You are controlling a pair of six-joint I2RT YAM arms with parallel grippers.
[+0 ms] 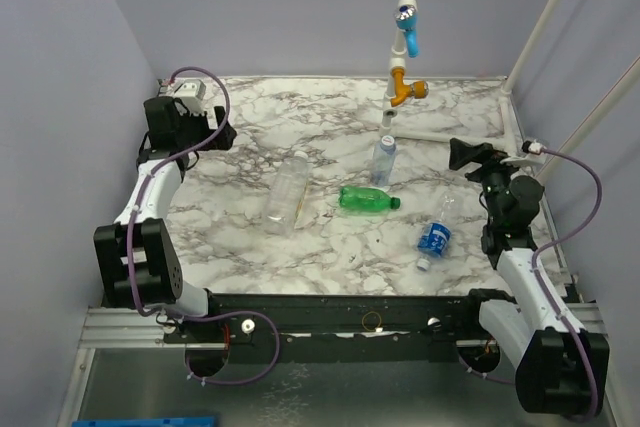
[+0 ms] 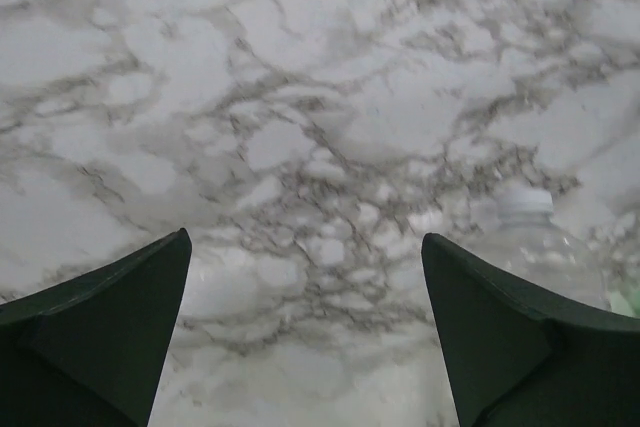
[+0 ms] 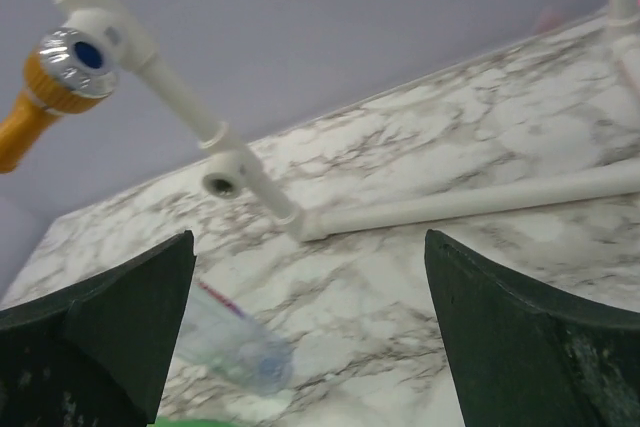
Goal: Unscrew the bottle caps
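Observation:
Four bottles rest on the marble table (image 1: pixel 240 247). A tall clear bottle (image 1: pixel 287 192) lies left of centre, its white cap (image 1: pixel 300 155) pointing away. A green bottle (image 1: pixel 365 200) lies at centre with its green cap (image 1: pixel 395 203) to the right. One small clear bluish bottle (image 1: pixel 384 159) sits by the pipe foot, a blue-labelled one lies to the right. My left gripper (image 1: pixel 222 134) hangs open at the back left; in its wrist view the tall bottle's cap (image 2: pixel 525 203) shows beside the right finger (image 2: pixel 500 327). My right gripper (image 1: pixel 462 154) is open at the right; its view shows a blurred small bottle (image 3: pixel 230 347).
A white pipe rig stands at the back centre with a blue valve (image 1: pixel 407 29) and an orange valve (image 1: pixel 405 89), and one pipe (image 1: pixel 440 135) runs along the table. Lilac walls close off the left and back. White poles (image 1: pixel 545 22) rise at the right.

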